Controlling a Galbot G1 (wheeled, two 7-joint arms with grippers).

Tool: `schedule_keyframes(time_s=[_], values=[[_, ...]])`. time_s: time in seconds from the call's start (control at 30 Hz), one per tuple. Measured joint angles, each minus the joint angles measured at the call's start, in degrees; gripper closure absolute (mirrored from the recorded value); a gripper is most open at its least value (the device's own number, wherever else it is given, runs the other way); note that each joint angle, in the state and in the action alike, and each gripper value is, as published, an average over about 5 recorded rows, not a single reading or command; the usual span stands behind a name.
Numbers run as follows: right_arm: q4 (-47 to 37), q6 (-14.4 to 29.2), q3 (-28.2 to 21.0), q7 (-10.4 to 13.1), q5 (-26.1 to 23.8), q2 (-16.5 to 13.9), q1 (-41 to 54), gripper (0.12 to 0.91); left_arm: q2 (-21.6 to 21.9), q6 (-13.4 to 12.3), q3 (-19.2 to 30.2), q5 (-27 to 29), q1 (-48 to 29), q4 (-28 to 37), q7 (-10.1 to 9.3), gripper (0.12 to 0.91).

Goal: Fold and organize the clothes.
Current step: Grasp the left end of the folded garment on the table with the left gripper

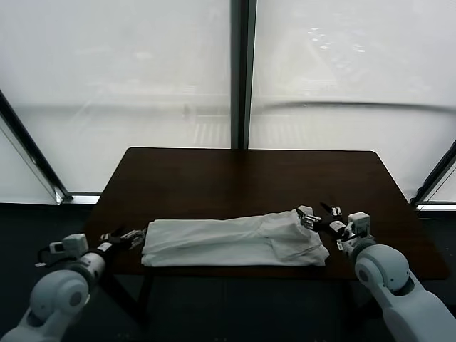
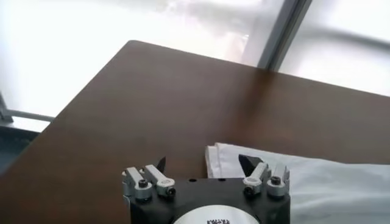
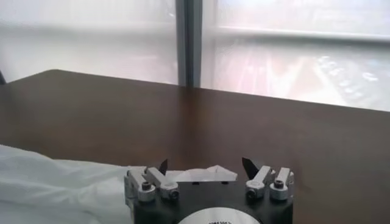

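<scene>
The white T-shirt point(image 1: 231, 242) lies folded into a long band along the near edge of the dark worktop point(image 1: 242, 178). The left gripper point(image 1: 130, 237) sits just beside the shirt's left end, jaws spread and empty. The right gripper point(image 1: 322, 216) sits at the shirt's right end, jaws spread, holding nothing.

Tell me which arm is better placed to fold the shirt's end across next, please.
Probably the right. The right gripper is open beside the bulkier end of the T-shirt, where a loose flap lies. The left gripper, also open, waits at the flat, already neat end on the table.
</scene>
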Motion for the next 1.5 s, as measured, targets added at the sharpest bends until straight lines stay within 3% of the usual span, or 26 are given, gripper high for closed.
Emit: schedule_keyframes(time_s=[0.43, 0.77, 1.07, 1.27, 1.37, 1.5], values=[[-6.9, -0.6, -2.2, -0.2, -1.3, 3.2, 3.7, 0.134, -0.8, 0.4, 6.0, 0.3, -7.9, 8.0, 0.59, 0.123], [-8.1, -0.8, -4.1, -0.3, -2.2, 4.0, 5.3, 0.275, -1.7, 0.7, 7.9, 0.7, -9.2, 9.2, 0.69, 0.138], [-8.3, -2.0, -5.7, 0.1, -2.1, 2.5, 6.9, 0.335, -1.5, 1.3, 8.0, 0.9, -8.8, 9.6, 0.64, 0.213], [-8.3, -4.1, -6.5, 0.5, -2.0, 1.6, 7.3, 0.396, -1.4, 1.7, 8.2, 0.7, -8.7, 9.3, 0.5, 0.306], [-8.6, -4.7, -6.6, 0.6, -1.9, 1.6, 7.6, 0.44, -1.3, 1.8, 8.3, 0.5, -8.8, 9.1, 0.49, 0.347], [-9.0, -4.8, -6.8, 0.6, -1.8, 1.6, 7.9, 0.558, -1.2, 1.8, 8.4, 0.5, -8.8, 9.1, 0.52, 0.408]])
